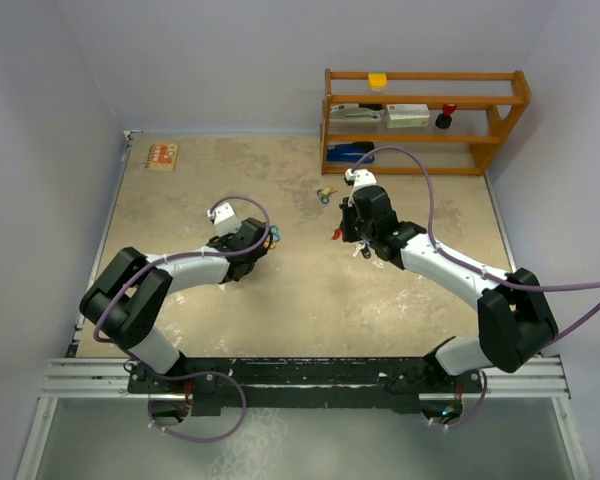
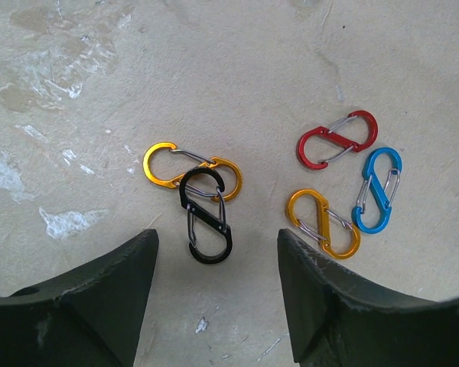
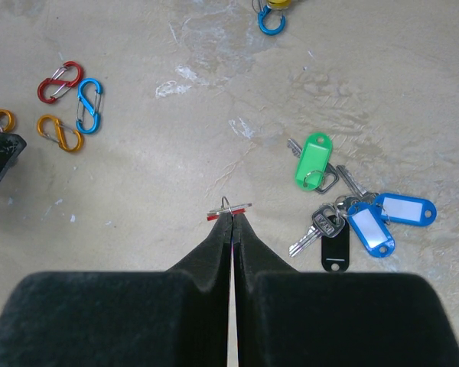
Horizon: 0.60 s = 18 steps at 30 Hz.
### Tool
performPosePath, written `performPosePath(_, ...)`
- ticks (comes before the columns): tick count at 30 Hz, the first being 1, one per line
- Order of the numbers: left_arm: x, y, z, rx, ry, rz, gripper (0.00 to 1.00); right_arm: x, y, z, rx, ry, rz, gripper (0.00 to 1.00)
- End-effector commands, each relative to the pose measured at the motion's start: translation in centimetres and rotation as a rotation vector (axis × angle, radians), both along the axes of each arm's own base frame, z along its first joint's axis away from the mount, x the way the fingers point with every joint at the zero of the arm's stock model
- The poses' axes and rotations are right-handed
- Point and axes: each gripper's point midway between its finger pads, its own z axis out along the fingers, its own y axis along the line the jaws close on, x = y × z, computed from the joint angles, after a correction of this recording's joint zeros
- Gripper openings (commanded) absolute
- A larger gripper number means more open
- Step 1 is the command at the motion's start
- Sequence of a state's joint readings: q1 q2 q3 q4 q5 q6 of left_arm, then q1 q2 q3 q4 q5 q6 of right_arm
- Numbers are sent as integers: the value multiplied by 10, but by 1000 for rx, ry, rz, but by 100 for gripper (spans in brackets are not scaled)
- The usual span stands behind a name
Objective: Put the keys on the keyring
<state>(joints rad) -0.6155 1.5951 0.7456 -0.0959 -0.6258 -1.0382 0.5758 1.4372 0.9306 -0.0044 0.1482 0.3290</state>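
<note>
A wooden shelf (image 1: 425, 75) is seen at the far edge of the table (image 1: 280, 300), with a yellow block (image 1: 378, 81) laid on its top board, flat boxes (image 1: 408, 115) on the middle one and a blue object (image 1: 350, 152) on the lowest. The left gripper (image 2: 218, 238) is held spread wide above five S-shaped clips (image 2: 336, 139), while the right gripper (image 3: 232, 218) is pressed together on a small metal ring (image 3: 228, 206) with a red piece. The keys (image 3: 344, 222), tagged green, blue and black, are bunched on the table just right of those closed fingers, untouched.
</note>
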Motion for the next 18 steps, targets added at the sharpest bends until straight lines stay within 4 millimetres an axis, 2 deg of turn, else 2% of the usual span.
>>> performPosePath(1, 13, 1, 9, 3, -46, 45, 58, 5, -1, 7, 0, -37, -16, 0)
performPosePath(12, 18, 4, 2, 45, -30, 62, 51, 5, -2, 5, -4, -32, -24, 0)
performPosePath(18, 18, 2, 0, 43, -26, 57, 42, 4, -4, 6, -2, -34, -37, 0)
